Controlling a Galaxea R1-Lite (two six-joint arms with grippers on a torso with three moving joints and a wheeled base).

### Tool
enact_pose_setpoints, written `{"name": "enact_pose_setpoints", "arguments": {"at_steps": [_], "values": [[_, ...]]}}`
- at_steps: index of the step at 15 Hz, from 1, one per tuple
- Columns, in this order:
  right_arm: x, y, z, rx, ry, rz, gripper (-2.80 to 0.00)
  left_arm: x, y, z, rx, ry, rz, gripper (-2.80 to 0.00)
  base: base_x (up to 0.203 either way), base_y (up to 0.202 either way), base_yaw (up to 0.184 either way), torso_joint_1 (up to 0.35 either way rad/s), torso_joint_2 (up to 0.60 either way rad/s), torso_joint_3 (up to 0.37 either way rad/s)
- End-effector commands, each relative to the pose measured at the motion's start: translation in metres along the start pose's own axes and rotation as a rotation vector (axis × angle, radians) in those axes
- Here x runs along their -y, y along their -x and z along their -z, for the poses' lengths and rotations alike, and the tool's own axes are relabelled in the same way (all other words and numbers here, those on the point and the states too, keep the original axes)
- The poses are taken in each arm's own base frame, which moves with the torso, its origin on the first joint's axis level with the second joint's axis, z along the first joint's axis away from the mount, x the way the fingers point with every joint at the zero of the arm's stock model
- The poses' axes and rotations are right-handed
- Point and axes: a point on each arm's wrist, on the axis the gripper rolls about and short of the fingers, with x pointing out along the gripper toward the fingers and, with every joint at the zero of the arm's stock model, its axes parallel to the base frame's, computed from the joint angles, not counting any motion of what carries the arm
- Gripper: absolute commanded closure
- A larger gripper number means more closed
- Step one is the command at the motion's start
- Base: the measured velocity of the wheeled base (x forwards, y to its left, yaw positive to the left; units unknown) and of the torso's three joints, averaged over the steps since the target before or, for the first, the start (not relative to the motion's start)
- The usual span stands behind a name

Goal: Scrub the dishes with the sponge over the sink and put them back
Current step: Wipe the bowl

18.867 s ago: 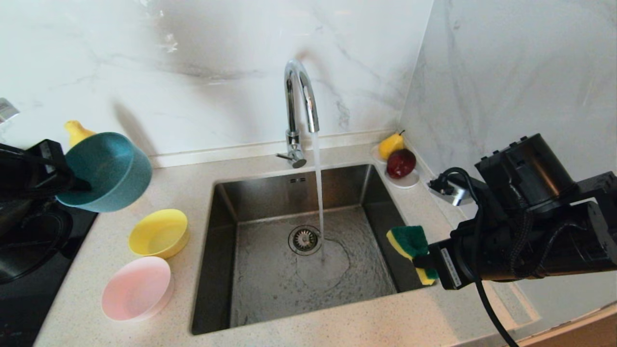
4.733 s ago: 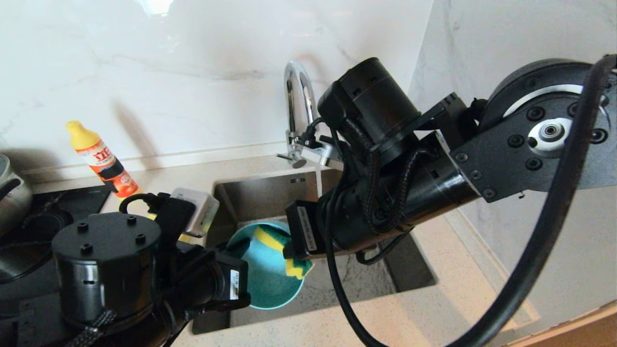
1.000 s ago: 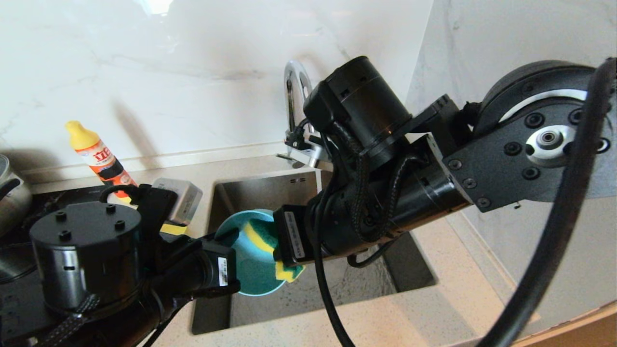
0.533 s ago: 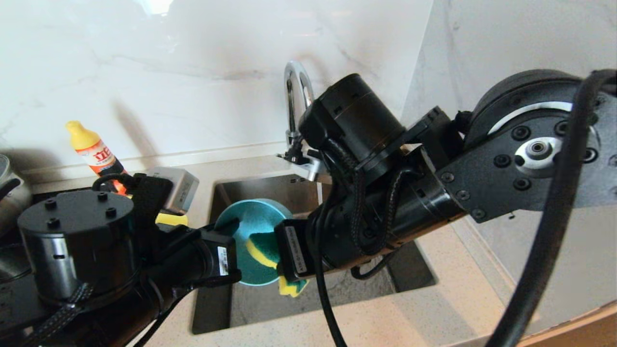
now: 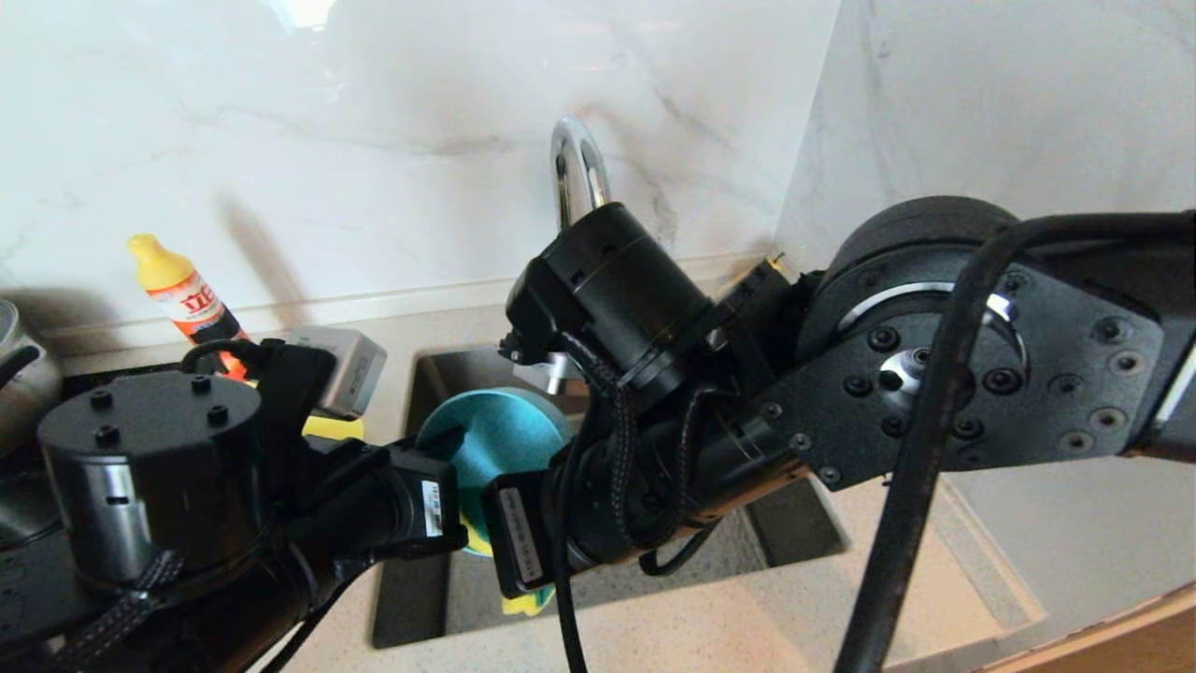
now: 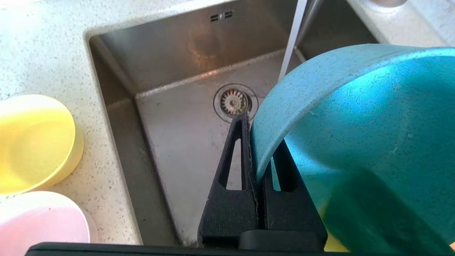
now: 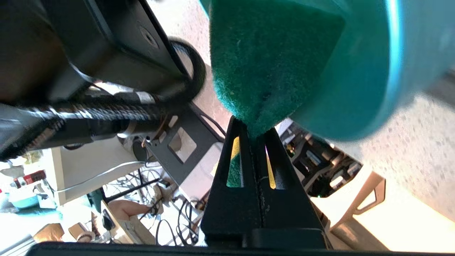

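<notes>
left gripper [image 6: 256, 170] jaws pinched on teal bowl [image 6: 355, 135] rim, arm low, bowl tipped above sink [image 6: 117, 71] front-left | right gripper [image 7: 253, 142] jaws clamped on sponge [image 7: 270, 60], reaching across sink, green face inside bowl | bowl light, stiff, wet-slick: rim grip; sponge soft | yellow bowl [image 6: 32, 142], pink bowl [image 6: 39, 224] on table left of sink

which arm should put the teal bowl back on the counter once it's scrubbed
Left, probably. The left gripper is shut on the teal bowl rim, and the yellow bowl and pink bowl sit on that side. The right gripper is busy pinching the sponge.
</notes>
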Motion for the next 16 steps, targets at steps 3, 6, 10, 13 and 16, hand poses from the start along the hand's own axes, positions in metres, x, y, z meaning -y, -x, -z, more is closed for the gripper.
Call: {"name": "enact_pose_setpoints", "arguments": {"at_steps": [3, 6, 10, 13, 16], "values": [[-0.001, 0.007, -0.004, 0.041, -0.003, -0.01, 0.0, -0.001, 0.001, 0.001, 0.0, 0.0, -0.004, 0.0, 0.0, 0.0, 0.0, 0.0, 0.0, 0.0], [0.007, 0.04, -0.014, 0.128, -0.018, -0.002, 0.0, -0.001, 0.002, 0.002, -0.002, 0.001, -0.003, 0.0, 0.0, 0.0, 0.0, 0.0, 0.0, 0.0], [0.008, 0.066, -0.014, 0.169, -0.026, -0.01, 0.0, 0.0, 0.002, -0.001, 0.008, 0.006, -0.004, 0.0, 0.0, 0.0, 0.0, 0.0, 0.0, 0.0], [0.001, 0.085, -0.006, 0.177, -0.015, -0.028, 0.0, 0.0, 0.0, -0.001, 0.007, 0.005, -0.009, 0.0, 0.0, 0.0, 0.0, 0.0, 0.0, 0.0], [-0.006, 0.103, 0.007, 0.165, 0.009, -0.048, 0.0, -0.002, -0.004, 0.0, -0.003, 0.012, -0.019, 0.0, 0.0, 0.0, 0.0, 0.0, 0.0, 0.0]]}}
